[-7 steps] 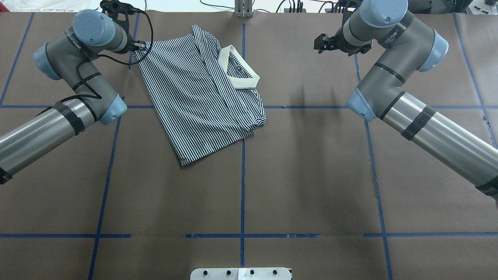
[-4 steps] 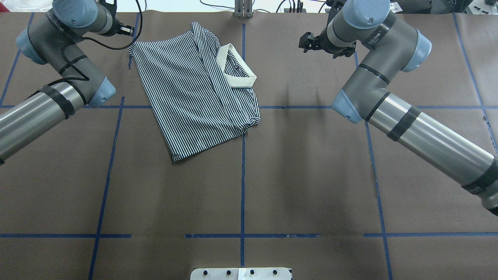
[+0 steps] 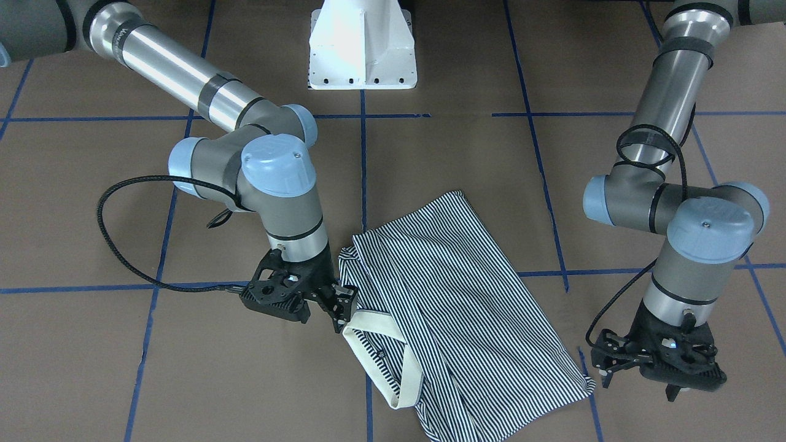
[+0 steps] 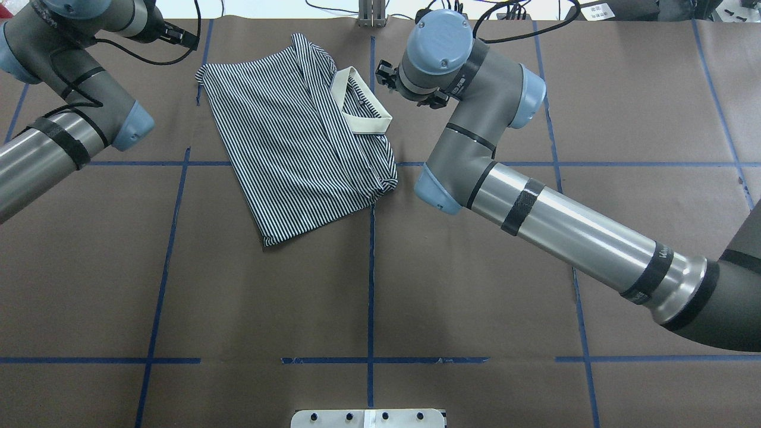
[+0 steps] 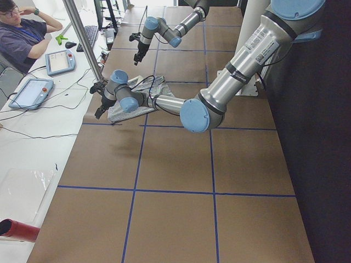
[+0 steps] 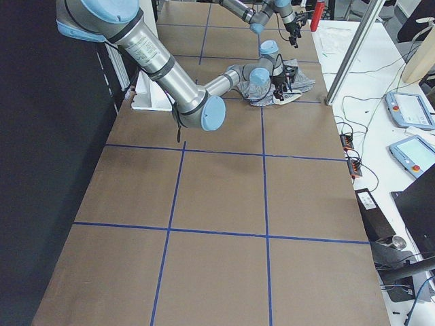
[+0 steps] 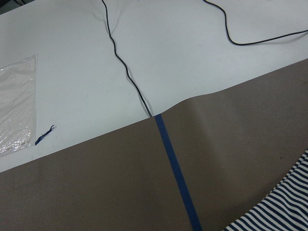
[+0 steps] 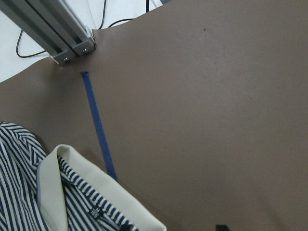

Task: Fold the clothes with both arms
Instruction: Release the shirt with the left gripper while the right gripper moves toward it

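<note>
The striped polo shirt [image 4: 297, 142] [image 3: 460, 294] lies folded and flat near the table's far edge, its cream collar [image 4: 364, 110] [image 3: 393, 344] [image 8: 53, 192] on top. My right gripper [image 3: 342, 310] [image 4: 386, 74] hangs open just beside the collar and holds nothing. In the overhead view the wrist mostly hides it. My left gripper [image 3: 638, 383] [image 4: 178, 35] is open, a little way off the shirt's far-left corner [image 4: 202, 71], clear of the cloth. A striped edge [image 7: 284, 207] shows in the left wrist view.
The white pedestal base [image 3: 362, 49] stands at the robot's side. An aluminium post [image 4: 371, 15] [image 8: 53, 29] rises at the far edge, close to the collar. Cables [image 7: 125, 67] and a plastic bag [image 7: 17, 110] lie beyond the brown mat. A person [image 5: 22, 33] sits at the side bench.
The right arm has swung left across the table, from far right to the collar. The left gripper has pulled back off the shirt's far-left corner. The shirt slid slightly left at first.
</note>
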